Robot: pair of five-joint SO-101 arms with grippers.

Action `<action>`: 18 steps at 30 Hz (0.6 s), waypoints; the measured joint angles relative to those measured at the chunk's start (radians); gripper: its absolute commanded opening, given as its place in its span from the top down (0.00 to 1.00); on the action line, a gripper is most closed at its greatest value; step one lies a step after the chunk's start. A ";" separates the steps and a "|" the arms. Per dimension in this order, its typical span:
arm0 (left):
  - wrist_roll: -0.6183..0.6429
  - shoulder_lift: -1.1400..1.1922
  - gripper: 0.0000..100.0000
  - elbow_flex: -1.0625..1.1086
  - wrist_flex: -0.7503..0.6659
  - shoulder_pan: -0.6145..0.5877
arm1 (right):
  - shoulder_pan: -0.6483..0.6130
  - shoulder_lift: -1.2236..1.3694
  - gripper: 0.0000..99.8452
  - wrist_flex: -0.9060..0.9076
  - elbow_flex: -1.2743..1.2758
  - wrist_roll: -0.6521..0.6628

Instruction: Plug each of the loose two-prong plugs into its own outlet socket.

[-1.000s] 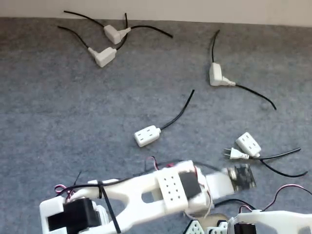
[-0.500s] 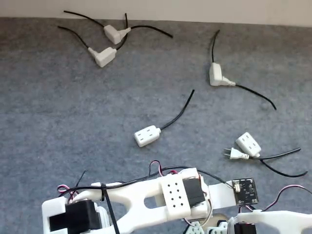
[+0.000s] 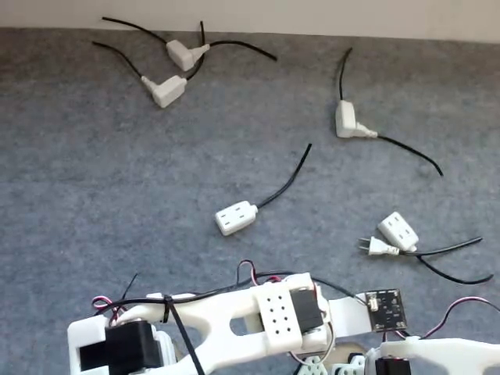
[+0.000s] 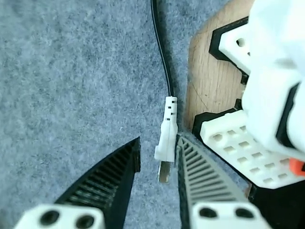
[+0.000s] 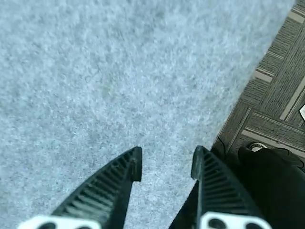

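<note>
A white outlet socket with a black cord lies mid-carpet. To the right another socket lies beside a loose two-prong plug, prongs pointing left. My left arm stretches along the near edge. In the left wrist view my left gripper is open just above the carpet, with a small white cable connector lying between its fingers, close against one of them. My right gripper is open over bare carpet with nothing between its fingers.
Three white plug bodies, each with cords leaving both ways, lie at the far left and at the right. A wooden base plate with white mounts sits beside the left gripper. The table edge and floor lie near the right gripper.
My left arm has drawn back toward the near edge, its wrist camera board dropping lower in the high view. The plugs and sockets have not moved.
</note>
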 measured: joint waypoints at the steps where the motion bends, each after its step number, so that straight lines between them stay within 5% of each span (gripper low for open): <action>1: 0.000 0.000 0.87 0.005 -0.012 0.000 | 0.000 0.000 0.82 0.000 0.000 0.000; 18: -0.014 0.092 0.87 -0.005 -0.032 0.009 | 0.000 0.000 0.82 -0.003 0.000 0.000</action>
